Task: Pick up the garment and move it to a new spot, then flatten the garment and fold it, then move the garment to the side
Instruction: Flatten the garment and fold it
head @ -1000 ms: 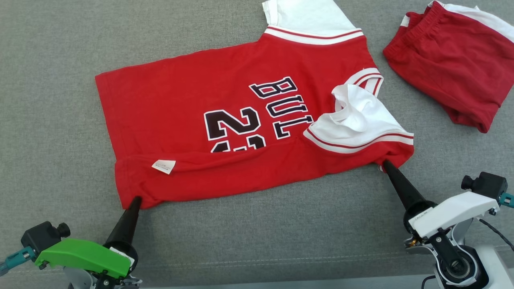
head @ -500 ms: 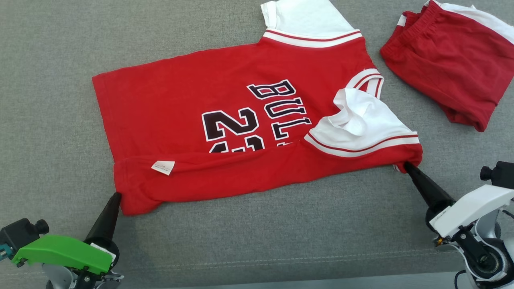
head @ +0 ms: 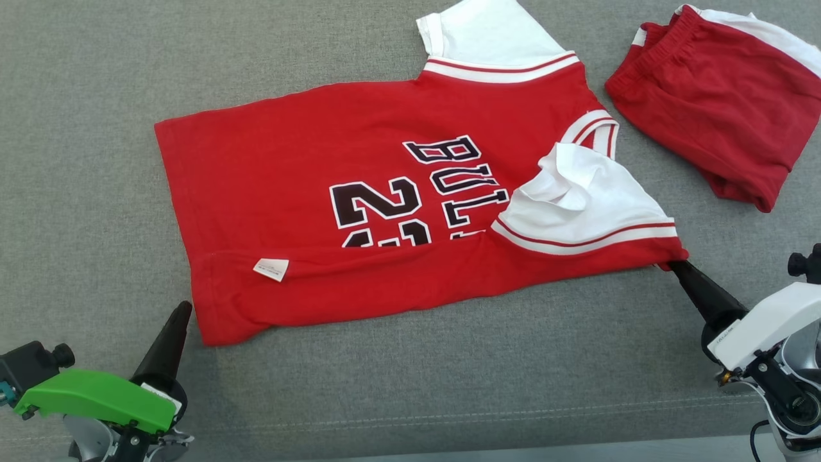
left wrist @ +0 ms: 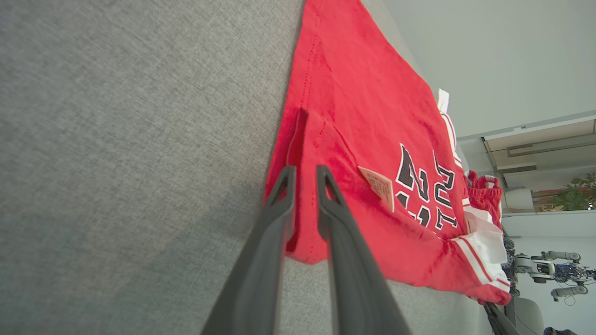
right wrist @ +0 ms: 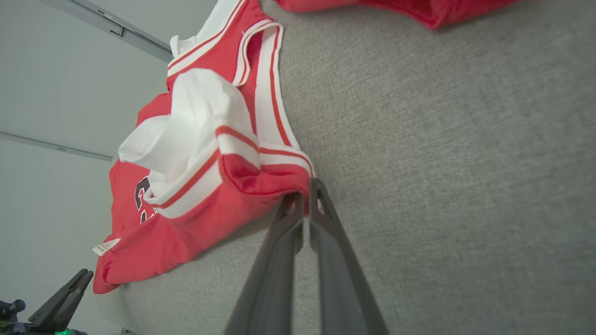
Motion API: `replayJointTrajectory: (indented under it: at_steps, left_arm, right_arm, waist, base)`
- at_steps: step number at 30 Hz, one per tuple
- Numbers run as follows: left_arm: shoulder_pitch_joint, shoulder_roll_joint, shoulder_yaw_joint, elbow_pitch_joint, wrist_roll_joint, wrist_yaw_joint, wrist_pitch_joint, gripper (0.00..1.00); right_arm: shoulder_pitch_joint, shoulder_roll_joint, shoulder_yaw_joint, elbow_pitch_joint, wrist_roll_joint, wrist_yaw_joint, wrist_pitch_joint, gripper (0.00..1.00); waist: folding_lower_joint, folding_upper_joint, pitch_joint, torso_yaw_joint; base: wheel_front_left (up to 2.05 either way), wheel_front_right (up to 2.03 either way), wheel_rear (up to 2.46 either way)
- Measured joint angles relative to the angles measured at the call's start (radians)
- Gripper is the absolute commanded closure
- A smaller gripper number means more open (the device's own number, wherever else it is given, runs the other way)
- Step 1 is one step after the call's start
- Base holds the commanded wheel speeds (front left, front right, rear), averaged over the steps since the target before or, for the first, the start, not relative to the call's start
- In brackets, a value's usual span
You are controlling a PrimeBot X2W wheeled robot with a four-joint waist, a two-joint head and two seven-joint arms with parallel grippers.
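The red jersey (head: 385, 212) with white sleeves and black lettering lies spread on the grey cushion, its near edge folded up so a white label (head: 270, 269) shows. My right gripper (head: 672, 264) is shut on the jersey's near right corner, below the rumpled white sleeve (head: 577, 192); the right wrist view shows red cloth pinched between the fingers (right wrist: 305, 197). My left gripper (head: 181, 309) stands slightly open just left of the near left hem corner, apart from it. In the left wrist view its fingertips (left wrist: 306, 170) frame the jersey (left wrist: 372, 116) without holding it.
Folded red shorts (head: 712, 109) with a white stripe lie at the back right, close to the jersey's collar side. The grey cushion (head: 449, 372) has bare room in front and to the left. A seam runs along its near edge.
My left gripper let go of the hem corner and drew back to the left. My right gripper pulled its corner to the right, stretching the jersey's near fold flatter.
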Motion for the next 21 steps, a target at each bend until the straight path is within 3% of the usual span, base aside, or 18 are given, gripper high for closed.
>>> replayJointTrajectory:
  at_steps: [2, 4, 5, 9, 10, 12, 21]
  left_arm:
    - [0.000, 0.000, -0.002, 0.000, 0.000, 0.004, 0.005, 0.78]
    - [0.002, 0.000, -0.006, -0.001, -0.002, 0.005, 0.008, 0.75]
    - [0.002, 0.000, -0.007, -0.003, -0.005, 0.006, 0.013, 0.71]
    - [0.005, -0.003, -0.024, -0.018, -0.013, 0.006, 0.026, 0.50]
    - [0.006, -0.005, -0.021, -0.024, -0.020, 0.006, 0.026, 0.29]
    - [0.009, -0.016, -0.011, -0.036, -0.028, 0.006, 0.025, 0.01]
    - [0.056, -0.063, 0.012, -0.075, -0.083, 0.006, 0.005, 0.00]
  right_arm:
    - [0.001, 0.000, 0.003, 0.001, 0.000, 0.000, 0.003, 0.51]
    - [0.003, 0.001, 0.006, 0.001, 0.000, -0.001, 0.007, 0.05]
    - [0.004, 0.000, 0.004, 0.001, 0.000, -0.001, 0.008, 0.00]
    - [0.020, 0.001, -0.008, 0.004, 0.000, -0.014, 0.006, 0.00]
    - [0.024, 0.002, -0.011, 0.004, 0.001, -0.018, 0.004, 0.00]
    - [0.037, 0.003, -0.014, 0.002, 0.002, -0.017, 0.001, 0.00]
    - [0.082, 0.053, -0.003, -0.023, 0.036, -0.016, -0.018, 0.00]
  waist:
    - [0.0000, 0.0000, 0.000, 0.000]
    - [0.0000, 0.0000, -0.001, 0.000]
    - [0.0000, 0.0000, 0.001, 0.000]
    - [0.0000, 0.0000, 0.002, 0.000]
    - [0.0000, 0.0000, 0.003, 0.000]
    - [0.0000, 0.0000, 0.003, -0.001]
    - [0.0000, 0.0000, 0.007, -0.009]
  base:
    - [0.00, 0.00, 0.00]
    - [0.00, 0.00, 0.00]
    - [0.00, 0.00, 0.00]
    - [0.00, 0.00, 0.00]
    - [0.00, 0.00, 0.00]
    - [0.00, 0.00, 0.00]
    - [0.00, 0.00, 0.00]
